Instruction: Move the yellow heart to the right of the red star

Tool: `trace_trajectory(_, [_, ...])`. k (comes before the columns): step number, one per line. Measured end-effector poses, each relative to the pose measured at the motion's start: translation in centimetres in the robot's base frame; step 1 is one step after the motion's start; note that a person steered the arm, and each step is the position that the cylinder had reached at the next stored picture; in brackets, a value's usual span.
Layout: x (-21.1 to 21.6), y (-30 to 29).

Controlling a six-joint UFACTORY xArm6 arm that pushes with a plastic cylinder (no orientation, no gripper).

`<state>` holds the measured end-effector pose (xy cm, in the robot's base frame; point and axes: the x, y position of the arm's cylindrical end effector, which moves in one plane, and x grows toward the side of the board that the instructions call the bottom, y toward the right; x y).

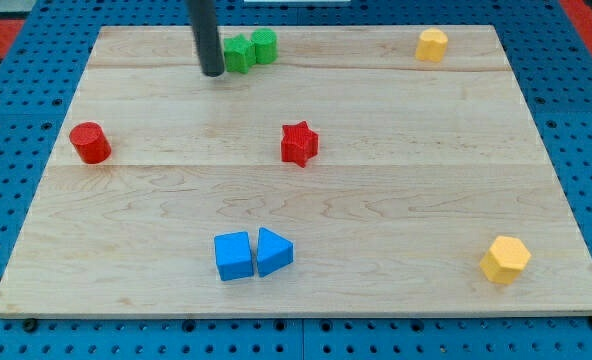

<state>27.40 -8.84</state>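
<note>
- Although both yellow blocks are small, we take the one with the notched top, the yellow heart (431, 44), as the task's thing; it sits near the board's far edge, at about two o'clock from the red star (299, 143) and well apart from it.
- The red star stands alone near the middle of the wooden board (396, 200), with bare wood at its three o'clock, where the heart belongs.
- A second yellow block, six-sided by the look of it (505, 259), lies at about four o'clock from the star, near the board's lower right corner.
- Our tip (212, 73) rests at ten o'clock from the star, just beside two touching green blocks (238, 53) (264, 45), which lie at its two o'clock. It is far from the heart, roughly at the heart's nine o'clock.
- We have no claw: the arm ends in a bare rod, so nothing is clasped or released.
- Two blue blocks, a cube (234, 256) and a wedge (274, 250), touch at seven o'clock from the star; a red cylinder (90, 142) lies at nine o'clock.
- Risks, as we judge them: a straight run to the heart would sweep the green blocks along. A push from the wrong side could send the heart off the far edge. An off-centre push may spin it aside, and overshooting could knock the star.
</note>
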Motion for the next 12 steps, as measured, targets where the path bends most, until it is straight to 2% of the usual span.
trace_trajectory(2, [0.7, 5.6])
trace_trajectory(3, [-1.2, 15.0])
trace_trajectory(4, [-5.5, 18.5])
trace_trajectory(5, [-7.1, 23.8])
trace_trajectory(6, [-5.9, 29.7])
trace_trajectory(7, [-1.0, 32.1])
trace_trajectory(8, [2.2, 31.4])
trace_trajectory(9, [-0.7, 34.6])
trace_trajectory(10, [-2.6, 29.7])
trace_trajectory(11, [-1.4, 25.2])
trace_trajectory(12, [3.4, 24.4])
